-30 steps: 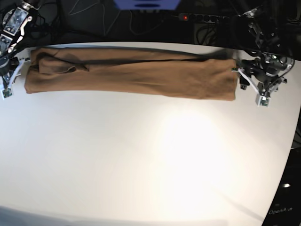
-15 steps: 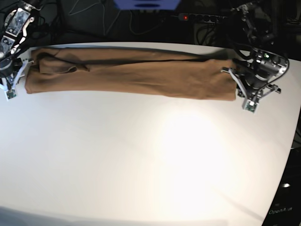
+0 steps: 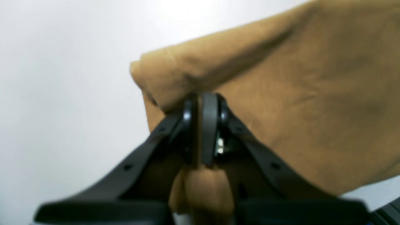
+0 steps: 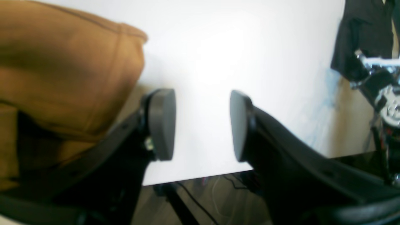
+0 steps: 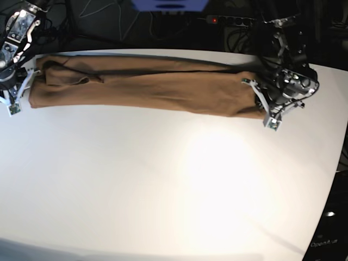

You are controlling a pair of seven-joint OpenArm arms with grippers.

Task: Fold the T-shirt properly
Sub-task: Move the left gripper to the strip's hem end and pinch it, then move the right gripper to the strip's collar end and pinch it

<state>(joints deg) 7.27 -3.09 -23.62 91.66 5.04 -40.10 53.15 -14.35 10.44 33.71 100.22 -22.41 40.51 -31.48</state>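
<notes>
- In the left wrist view the left tool is clenched on a pinch of the plain tan-brown T-shirt of thin soft fabric, with a wad of cloth bunched behind the pads and the hem corner curling over them. The bite looks small (one edge, possibly not every layer), so a fast lift could let the lower layers slide out and the fold would come apart.
- In the right wrist view the right tool stands released, its grey pads apart over the bare white surface; the shirt's seamed end lies just beside its pad, not between the two. If it shuts where it is, it would catch nothing, and the left arm alone would drag the cloth askew.
- Farther off, in the base view, the T-shirt lies as a long narrow band along the far side of the white surface, with one tool at each end. A one-sided pull may rumple that band or skew its long edges.
- Against the earlier base pictures, the left tool has moved inward from beyond the shirt's end and closed on it; that end now looks shorter and gathered. The right tool has shifted only slightly and remains open.
</notes>
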